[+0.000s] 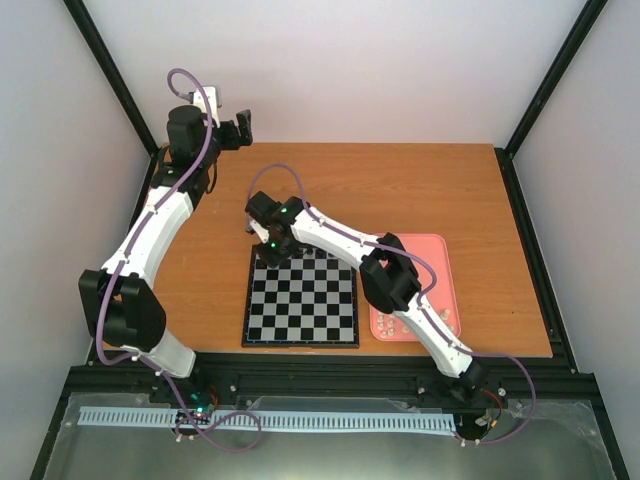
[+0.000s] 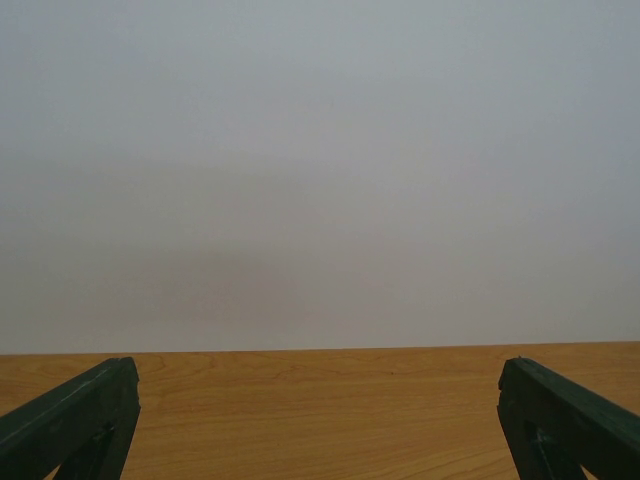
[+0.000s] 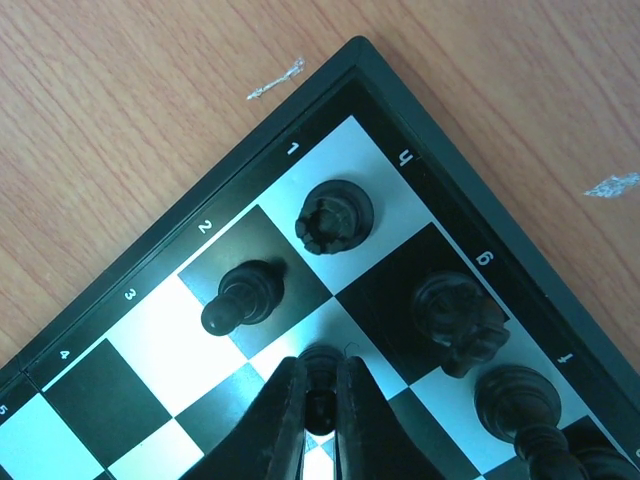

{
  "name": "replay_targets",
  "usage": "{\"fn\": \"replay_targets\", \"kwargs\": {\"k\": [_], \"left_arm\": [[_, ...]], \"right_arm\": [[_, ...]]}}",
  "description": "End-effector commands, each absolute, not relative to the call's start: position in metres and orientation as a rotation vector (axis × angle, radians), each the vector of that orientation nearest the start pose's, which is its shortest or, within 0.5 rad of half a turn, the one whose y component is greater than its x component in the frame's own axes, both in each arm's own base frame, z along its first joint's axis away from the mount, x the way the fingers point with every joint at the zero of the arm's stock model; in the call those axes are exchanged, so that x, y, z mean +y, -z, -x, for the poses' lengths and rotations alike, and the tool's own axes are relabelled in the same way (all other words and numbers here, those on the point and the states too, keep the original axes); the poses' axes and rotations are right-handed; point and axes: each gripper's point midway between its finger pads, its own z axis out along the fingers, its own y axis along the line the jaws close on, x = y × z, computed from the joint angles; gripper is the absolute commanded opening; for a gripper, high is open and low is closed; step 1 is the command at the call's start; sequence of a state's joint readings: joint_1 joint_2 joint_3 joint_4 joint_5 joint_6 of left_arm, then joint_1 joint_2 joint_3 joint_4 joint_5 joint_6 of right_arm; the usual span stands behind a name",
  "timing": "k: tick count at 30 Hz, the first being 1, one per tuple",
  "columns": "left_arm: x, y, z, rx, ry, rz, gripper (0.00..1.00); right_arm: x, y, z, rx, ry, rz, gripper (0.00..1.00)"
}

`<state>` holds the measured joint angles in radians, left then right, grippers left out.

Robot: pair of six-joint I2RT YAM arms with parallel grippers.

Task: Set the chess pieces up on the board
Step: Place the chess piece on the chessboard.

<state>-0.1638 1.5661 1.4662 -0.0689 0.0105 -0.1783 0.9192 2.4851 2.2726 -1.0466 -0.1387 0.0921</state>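
Right gripper [image 3: 320,372] is starting to open around a small black pawn [image 3: 320,400], holding it between the fingertips [image 3: 290,385] over a light square of the board [image 3: 150,330], one square in from the corner. Rook [image 3: 335,217] is standing just ahead of the tips, another pawn [image 3: 240,297] ahead-left, knight [image 3: 460,320] ahead-right, bishop [image 3: 520,405] off to the right, all near but apart. Held pawn looks upright, long axis running straight down under the fingers, head up; whether its base is touching the square is hidden. Likely placing step: lowering straight, centring on the light square, opening only slightly so fingers are not clipping the neighbours. Left gripper [image 2: 318,400] is hanging wide open over bare table, gripping nothing
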Motion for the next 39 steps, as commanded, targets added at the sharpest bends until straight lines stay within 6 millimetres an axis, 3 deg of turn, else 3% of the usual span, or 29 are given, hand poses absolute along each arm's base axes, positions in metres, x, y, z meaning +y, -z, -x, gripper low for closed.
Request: {"fn": "replay_targets", "kwargs": {"k": [1,8,16,25,27,33,39], "left_arm": [[-0.086,-0.395,-0.499,1.691,0.263,-0.008,1.00],[-0.085,-0.395,-0.499,1.692,0.260,-0.005,1.00],[-0.085,-0.395,-0.500,1.691,0.261,-0.006,1.00],[-0.086,-0.394,-0.500,1.694,0.261,-0.004,1.00],[-0.085,-0.394,-0.500,1.694,0.260,-0.004,1.00],[-0.084,-0.396,-0.498,1.692,0.256,-0.001,1.00],[-0.083,-0.396,-0.497,1.690,0.248,0.001,1.00]], "right_arm": [[0.459,-0.046,-0.313,2.649,-0.374,1.234,0.13],[0.463,-0.057,-0.310,2.611,-0.391,1.256,0.26],[0.463,-0.069,-0.307,2.580,-0.393,1.264,0.27],[0.453,-0.100,-0.313,2.521,-0.343,1.216,0.28],[0.447,-0.099,-0.312,2.523,-0.316,1.208,0.28],[0.431,-0.123,-0.318,2.481,-0.238,1.150,0.31],[0.382,-0.137,-0.330,2.480,-0.072,1.015,0.38]]}}
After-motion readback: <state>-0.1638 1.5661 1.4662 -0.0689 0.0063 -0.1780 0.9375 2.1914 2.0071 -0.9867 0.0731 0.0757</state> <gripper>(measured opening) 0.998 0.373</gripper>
